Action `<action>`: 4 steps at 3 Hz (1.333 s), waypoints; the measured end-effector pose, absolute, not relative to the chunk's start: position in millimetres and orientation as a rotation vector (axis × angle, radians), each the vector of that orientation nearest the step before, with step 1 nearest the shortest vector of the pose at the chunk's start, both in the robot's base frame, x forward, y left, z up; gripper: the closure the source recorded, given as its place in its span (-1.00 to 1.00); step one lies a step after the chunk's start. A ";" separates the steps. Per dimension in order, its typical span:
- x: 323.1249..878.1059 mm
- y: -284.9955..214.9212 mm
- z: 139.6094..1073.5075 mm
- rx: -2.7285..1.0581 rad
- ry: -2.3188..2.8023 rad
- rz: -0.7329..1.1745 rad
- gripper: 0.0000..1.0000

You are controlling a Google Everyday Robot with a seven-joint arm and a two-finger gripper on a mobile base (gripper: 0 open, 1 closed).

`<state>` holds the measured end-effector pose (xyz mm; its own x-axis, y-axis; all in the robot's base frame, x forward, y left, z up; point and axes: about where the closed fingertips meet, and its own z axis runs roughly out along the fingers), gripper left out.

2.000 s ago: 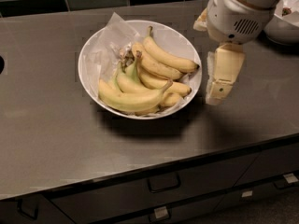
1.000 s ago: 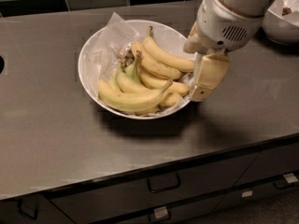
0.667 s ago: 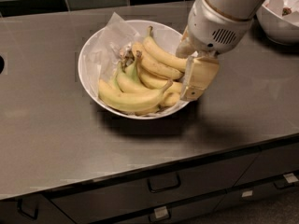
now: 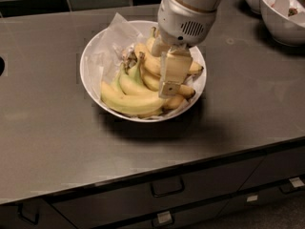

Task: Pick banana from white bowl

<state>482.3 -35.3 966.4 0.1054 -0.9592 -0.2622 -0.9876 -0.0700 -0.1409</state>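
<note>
The white bowl (image 4: 91, 56), wide, shallow and lined with crinkled paper, sits on the dark counter and holds several bananas. The banana (image 4: 129, 103), the largest one, pale yellow and strongly curved, lies along the bowl's front edge. Shorter bananas with green stems (image 4: 127, 82) and deeper-yellow ones with dark tips (image 4: 190, 70) lie behind it. My gripper (image 4: 167, 88) hangs over the right half of the bowl. Its tip is just above the bananas, over the big banana's right end. It hides part of the deeper-yellow bananas.
Two smaller deep white bowls (image 4: 285, 14) stand at the back right corner of the counter. A dark opening (image 4: 1, 66) shows at the left edge. The counter's front edge (image 4: 152, 173) runs above drawers with handles (image 4: 167, 187). A tiled wall is behind.
The gripper has moved left from beside the bowl's right rim to over the bananas inside the bowl. The bananas and the bowl have not moved.
</note>
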 end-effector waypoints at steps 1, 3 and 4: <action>484.1 -33.5 967.8 -2.094 1.916 0.137 -0.58; 484.2 -33.4 967.8 -2.093 1.916 0.136 -0.20; 484.3 -33.3 967.9 -2.093 1.916 0.136 -0.08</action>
<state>484.3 -33.3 967.9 0.1062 -0.9573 -0.2690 -0.9857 -0.0657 -0.1552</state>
